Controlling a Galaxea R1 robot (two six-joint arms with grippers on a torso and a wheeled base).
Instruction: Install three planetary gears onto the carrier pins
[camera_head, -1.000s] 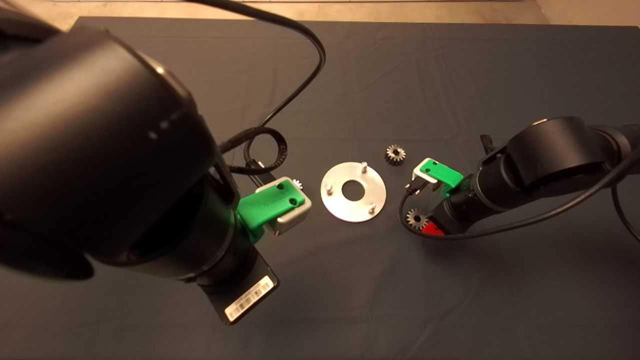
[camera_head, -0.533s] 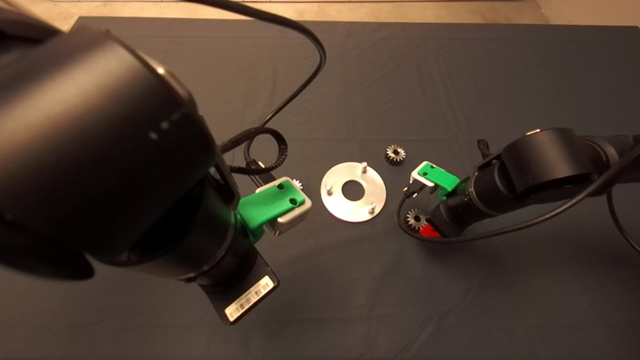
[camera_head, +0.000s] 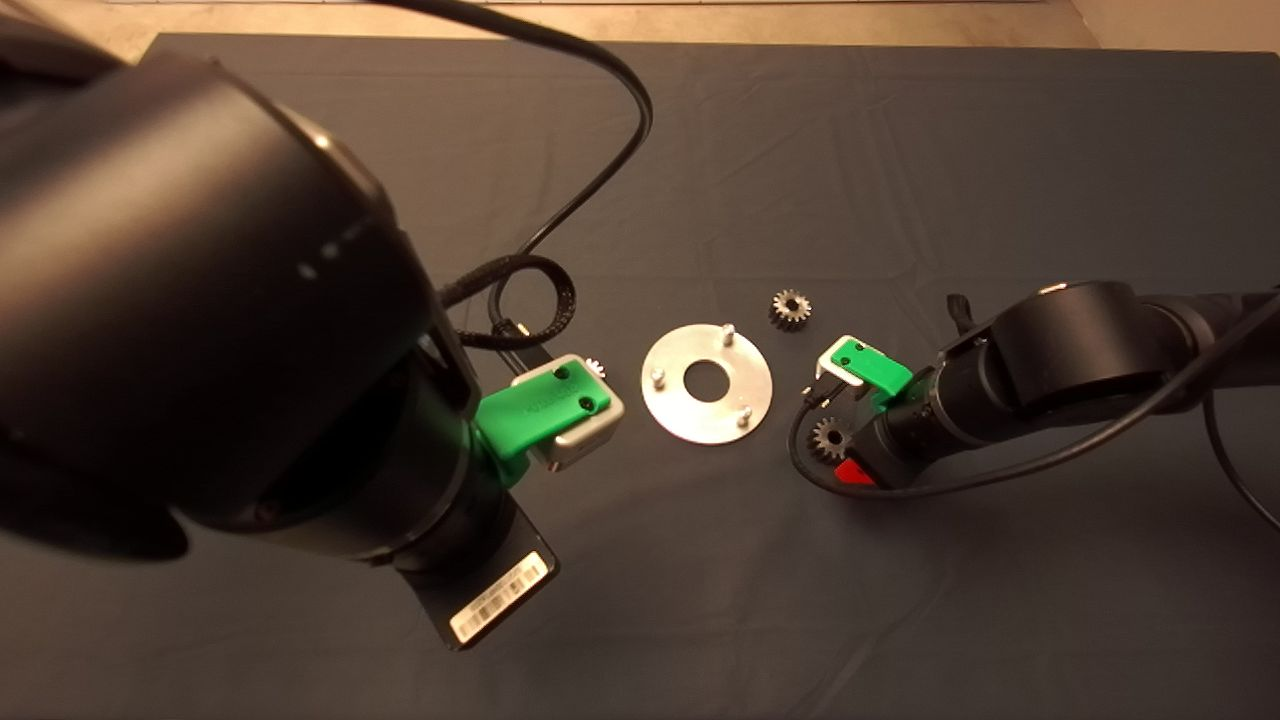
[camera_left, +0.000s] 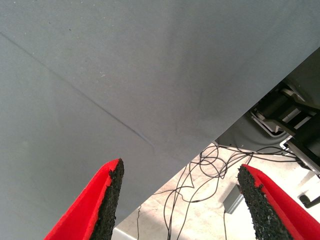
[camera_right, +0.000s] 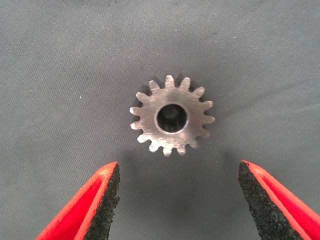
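I have the desk's dark cloth mat under both arms. The flat shiny round metal disc with the large centre hole lies near the middle of the desk, its three short silver carrier pins upright and bare. My green left pincer waits high up, well away from the disc on its left-edge side; its red fingers are spread wide over mat and hold nothing. My right pincer is the nearer one to the small silvery-grey spur gear with pointed teeth. That gear lies flat, bore upward, on the disc's right-edge side. It sits ahead of the fingertips, centred on the gap, not yet between the pads. The fingers stand wide apart, empty. A second gear lies towards the far edge; a third peeks out at the left pincer.
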